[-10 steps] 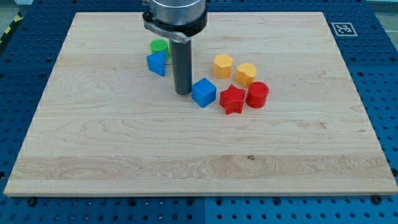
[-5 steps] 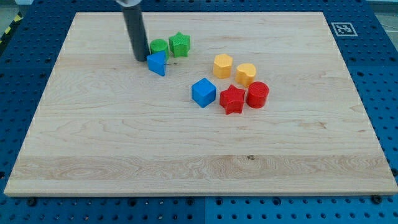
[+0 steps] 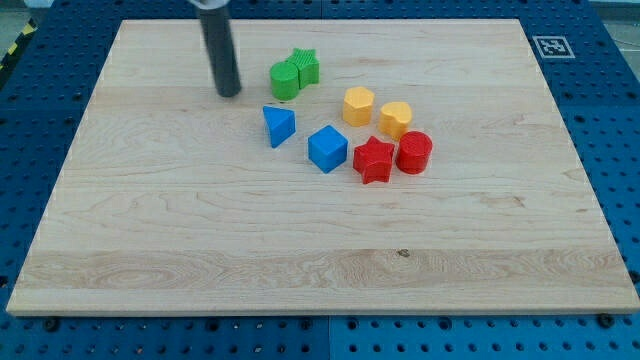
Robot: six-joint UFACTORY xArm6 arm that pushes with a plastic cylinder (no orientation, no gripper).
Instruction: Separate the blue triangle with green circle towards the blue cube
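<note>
My tip [image 3: 229, 94] — a bare rod end effector holding nothing — rests upper left on the tabletop [image 3: 200, 260], left of the green circle [image 3: 284, 80] touching the green star [image 3: 306, 66], while the blue triangle [image 3: 279, 126] sits apart below, just left of the blue cube [image 3: 327, 149] — open wood below.

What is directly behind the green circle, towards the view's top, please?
A green star sits right behind the green circle, apparently touching it; the circle covers the star's near lower-left part.

rod: upright, from view's top | my tip [image 3: 230, 94]: on board
</note>
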